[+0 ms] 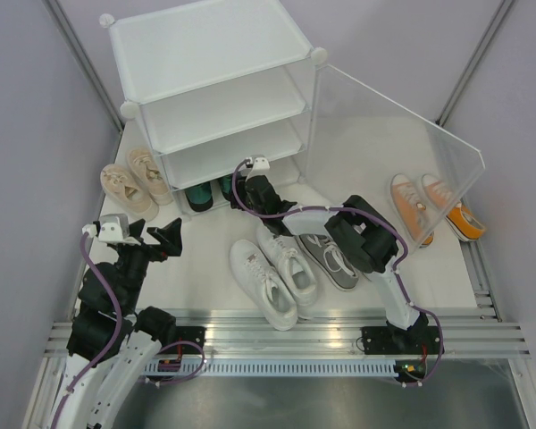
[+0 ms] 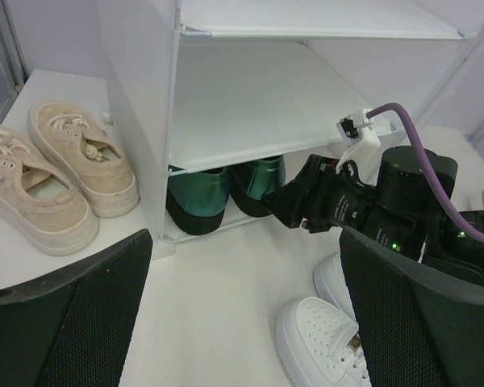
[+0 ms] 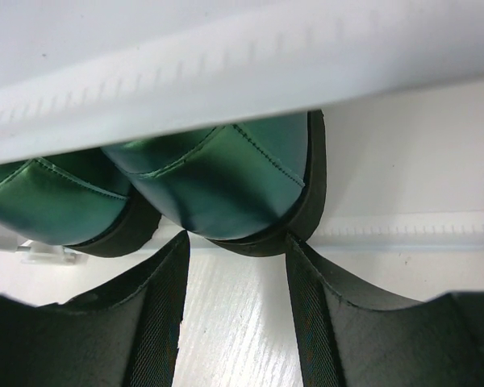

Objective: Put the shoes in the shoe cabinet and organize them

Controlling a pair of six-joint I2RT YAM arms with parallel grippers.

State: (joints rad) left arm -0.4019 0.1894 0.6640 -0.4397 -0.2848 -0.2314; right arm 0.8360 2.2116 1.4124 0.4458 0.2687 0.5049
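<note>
**Seat the green shoe square in the bottom tier**

The right gripper is at the mouth of the cabinet's bottom tier. Its jaws stand partly apart, tips against the heel of the right-hand green shoe. I cannot tell whether they pinch the heel or only press on it. The green pair lies in that tier close side by side, heels at the front edge.

To finish well, the push should probably run straight along the shoe, low and level under the shelf above. That way the heel clears the front lip without knocking its partner askew. The jaws should then widen before backing out, or the shoe may drag forward.

The left gripper hovers wide apart and empty in front of the cabinet. The beige pair sits left of the cabinet. The white pair and a grey shoe lie under the right arm, and the white shoes crowd its way back. The orange pair lies behind the open door, which screens it.
</note>
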